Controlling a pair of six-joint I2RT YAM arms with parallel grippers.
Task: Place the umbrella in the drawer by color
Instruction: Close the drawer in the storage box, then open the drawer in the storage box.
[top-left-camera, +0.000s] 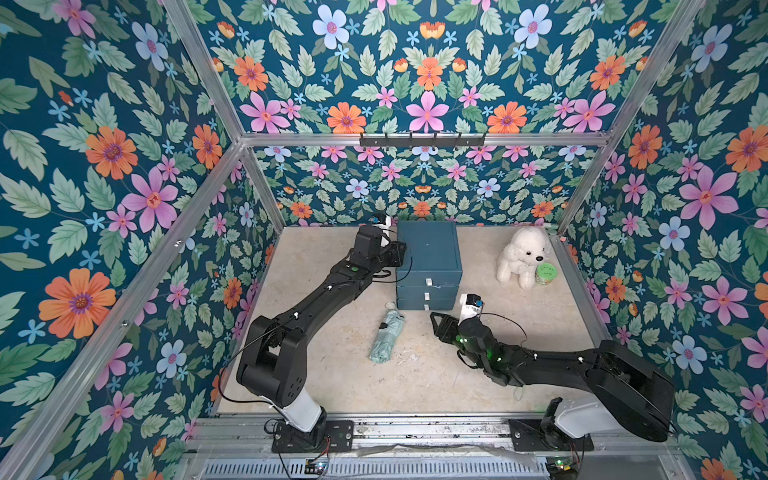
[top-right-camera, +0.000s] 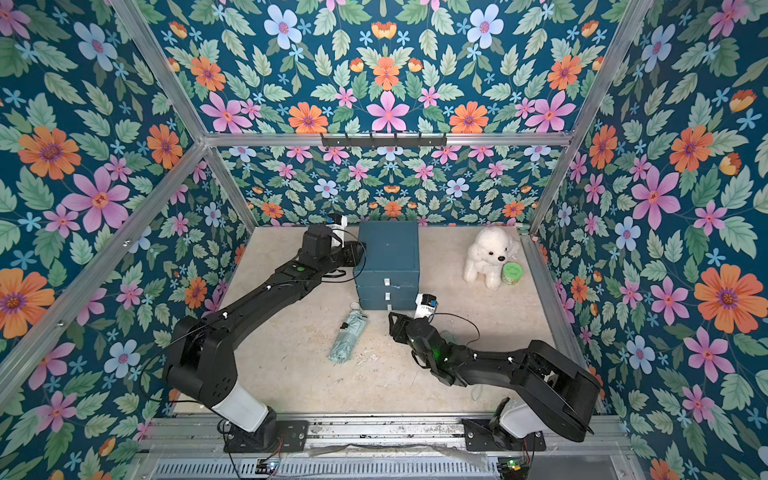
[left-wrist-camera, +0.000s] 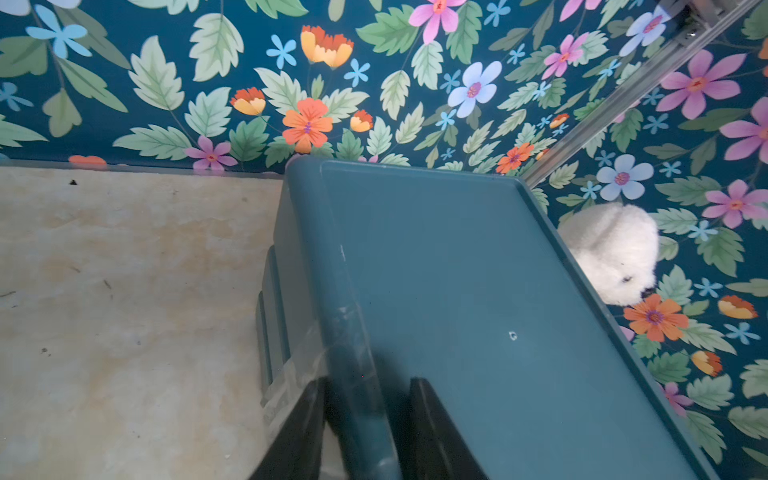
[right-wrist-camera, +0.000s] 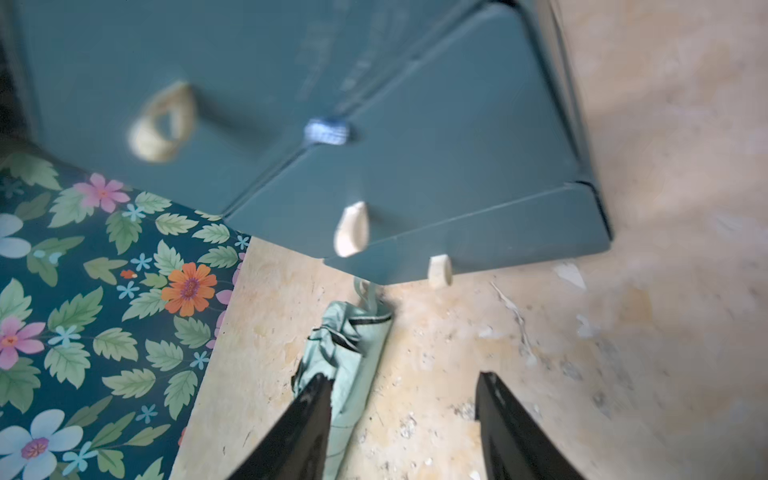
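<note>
A folded mint-green umbrella (top-left-camera: 386, 337) (top-right-camera: 348, 338) lies on the beige floor in front of the teal drawer cabinet (top-left-camera: 428, 249) (top-right-camera: 388, 249), near its left front corner. All three drawers are shut, each with a white handle (right-wrist-camera: 352, 228). My left gripper (left-wrist-camera: 368, 380) (top-left-camera: 400, 253) is at the cabinet's top left edge, its fingers closed on either side of the rim. My right gripper (right-wrist-camera: 405, 376) (top-left-camera: 434, 322) is open and empty, low over the floor just right of the umbrella (right-wrist-camera: 353, 345), below the bottom drawer.
A white plush dog (top-left-camera: 524, 257) and a green-lidded jar (top-left-camera: 546, 274) stand right of the cabinet near the back corner. Floral walls with aluminium rails enclose the floor. A black hook rail (top-left-camera: 422, 141) hangs on the back wall.
</note>
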